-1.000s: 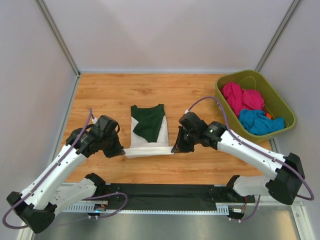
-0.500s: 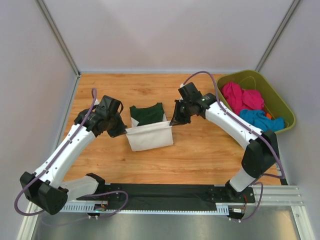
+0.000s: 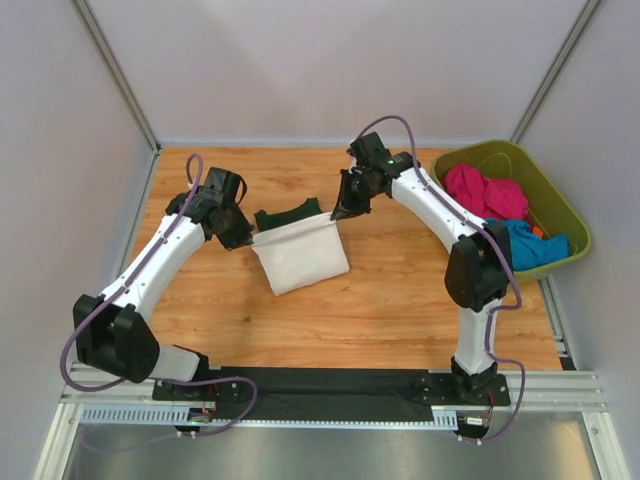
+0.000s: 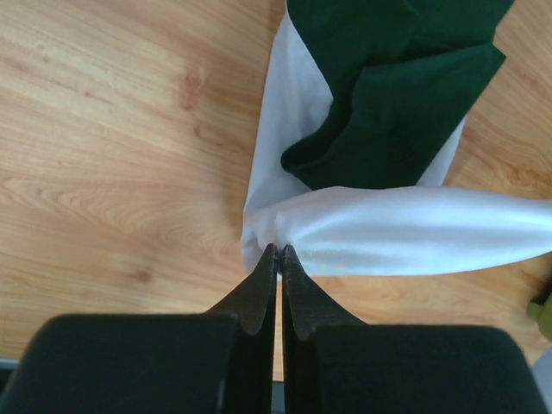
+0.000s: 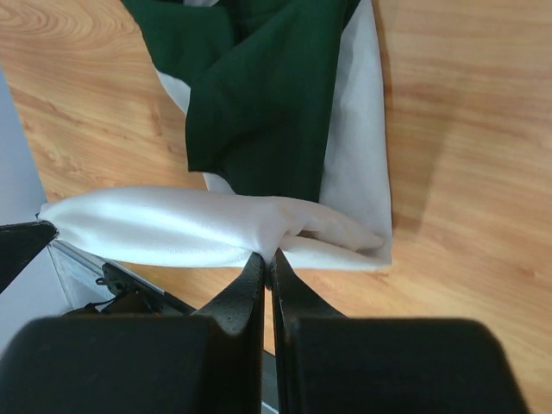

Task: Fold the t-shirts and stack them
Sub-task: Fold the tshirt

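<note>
Top external view has the tee [image 3: 300, 262] at mid-frame on the surface [image 3: 410, 300]: a white panel with the green sleeves [image 3: 290, 214] peeking out just above it. My left jaws are clamped on the hem's left corner and my right jaws on its right corner. The hem hangs stretched between them, lifted off the surface and slanting up toward the right of the frame. In the left wrist view my closed tips pinch white cloth at bottom centre, and the hem [image 4: 414, 233] runs as a taut band to the right edge. The right wrist view mirrors this, with the band running left.

I judge the tee light, soft and limp. It will sag wherever I am not holding it, and so thin a pinch could slip. The two hem corners look like the right hold, since they keep the edge straight. Its long axis runs from lower to upper frame, tilted slightly, with the neck end uppermost, and the held hem crosses that axis.
</note>
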